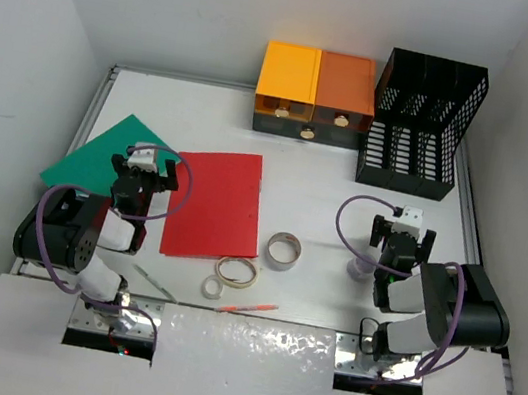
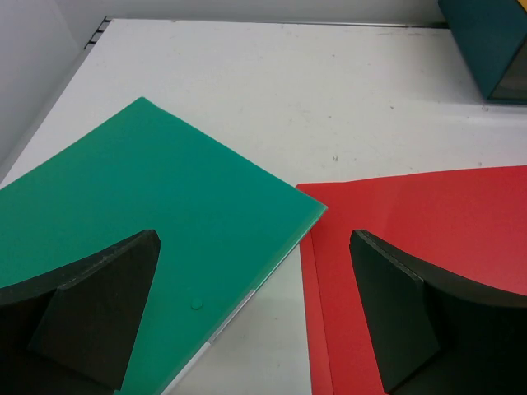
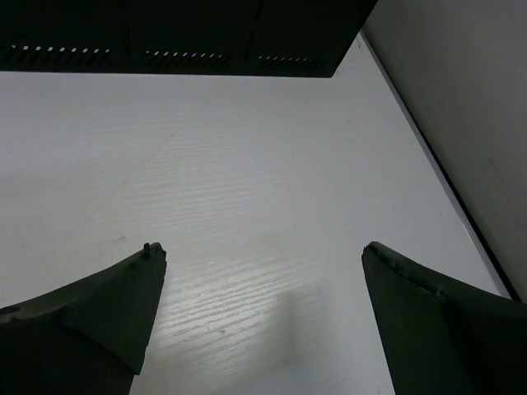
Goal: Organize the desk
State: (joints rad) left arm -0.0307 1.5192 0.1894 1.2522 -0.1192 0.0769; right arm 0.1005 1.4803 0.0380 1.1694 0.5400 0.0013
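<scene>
The white desk [image 1: 327,183] holds a green folder [image 1: 98,158] at the left and a red folder [image 1: 214,204] beside it. My left gripper [image 1: 154,172] is open and empty, low over the gap between the two folders. In the left wrist view its gripper [image 2: 254,247] straddles the green folder's corner [image 2: 165,206] and the red folder's edge [image 2: 412,214]. My right gripper [image 1: 401,239] is open and empty over bare desk at the right. In the right wrist view the gripper [image 3: 263,251] has only desk [image 3: 247,148] between its fingers.
An orange-and-yellow drawer unit [image 1: 314,94] and a black mesh rack [image 1: 423,123] stand at the back; the rack's base also shows in the right wrist view [image 3: 181,37]. Three tape rolls [image 1: 283,251] [image 1: 235,274], a pink pen [image 1: 248,307] and a grey pen [image 1: 155,283] lie near the front.
</scene>
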